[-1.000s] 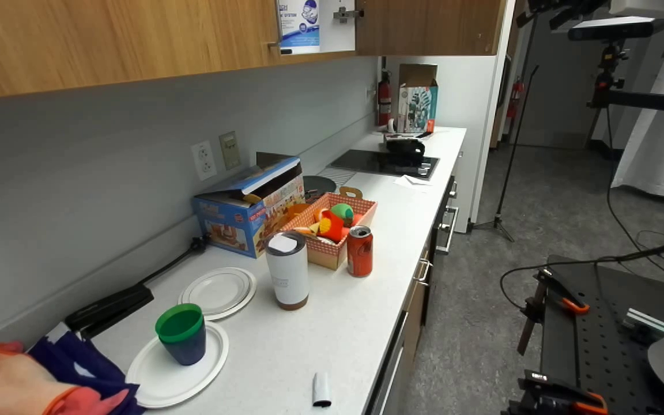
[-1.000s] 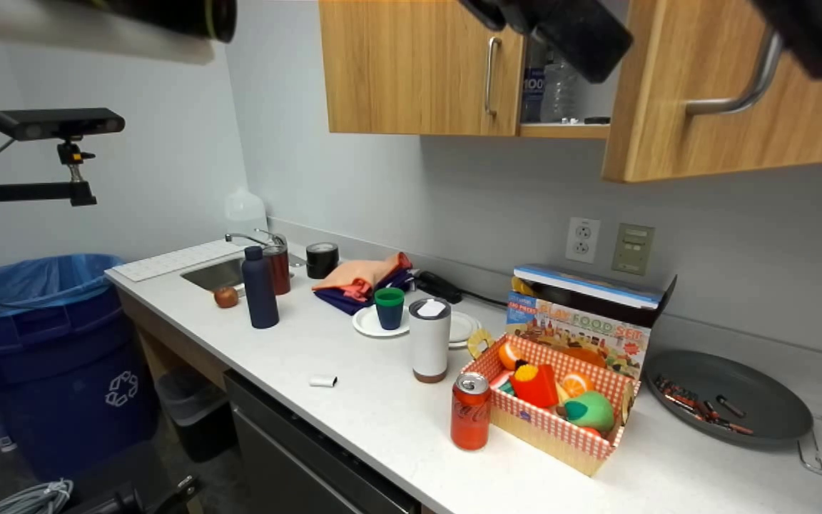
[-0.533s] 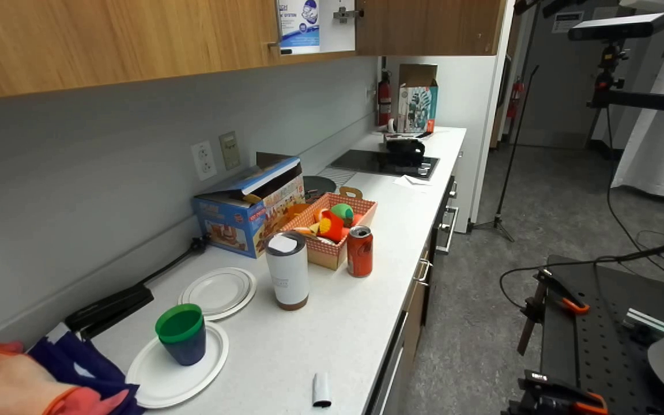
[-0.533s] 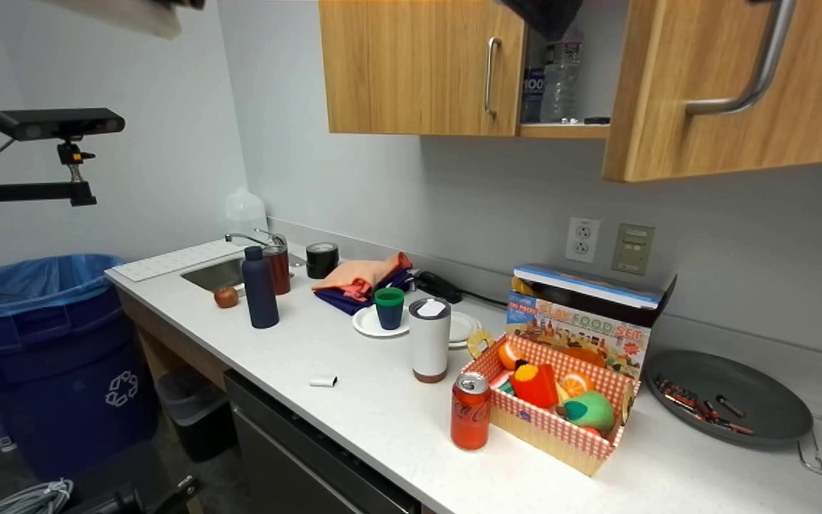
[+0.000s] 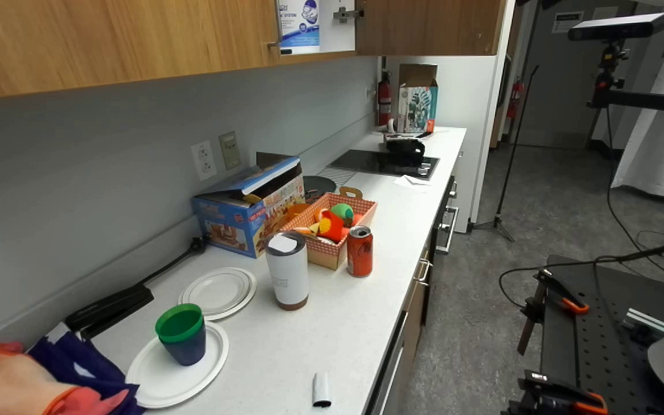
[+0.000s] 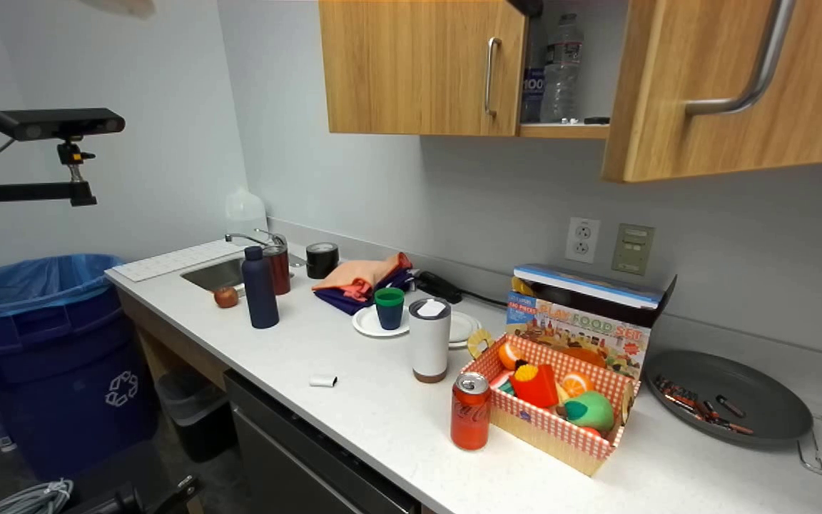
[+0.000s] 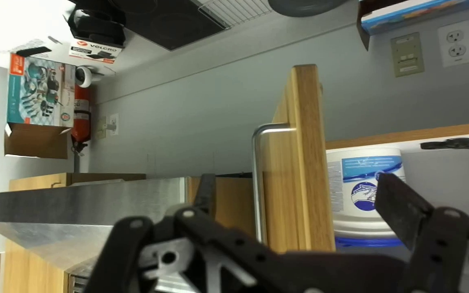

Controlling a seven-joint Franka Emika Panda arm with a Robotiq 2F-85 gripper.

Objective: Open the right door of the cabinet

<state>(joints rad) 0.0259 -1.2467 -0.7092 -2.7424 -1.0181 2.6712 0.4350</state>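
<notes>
The cabinet point(image 6: 425, 71) is honey-brown wood; it also shows in an exterior view point(image 5: 124, 40). Its right door point(image 6: 718, 100) stands swung open, with a silver bar handle point(image 6: 760, 75); its inner face shows in an exterior view point(image 5: 430, 26). The left door is shut. In the wrist view, which stands upside down, my gripper point(image 7: 295, 187) is open wide. The right door's edge point(image 7: 312, 162) and handle point(image 7: 257, 179) appear between its fingers, with gaps on both sides. Whether the gripper touches the door is hidden. Only a dark tip shows at the top of an exterior view.
Inside the cabinet are a white tub point(image 7: 369, 195) and a clear bottle point(image 6: 562, 71). A metal range hood point(image 7: 88, 203) is beside the door. Below on the counter are a toy-food basket point(image 6: 546, 400), red can point(image 6: 470, 414), white tumbler point(image 6: 430, 343) and grey pan point(image 6: 732, 400).
The arm and gripper have moved up, almost out of the exterior views. The right door has not visibly moved.
</notes>
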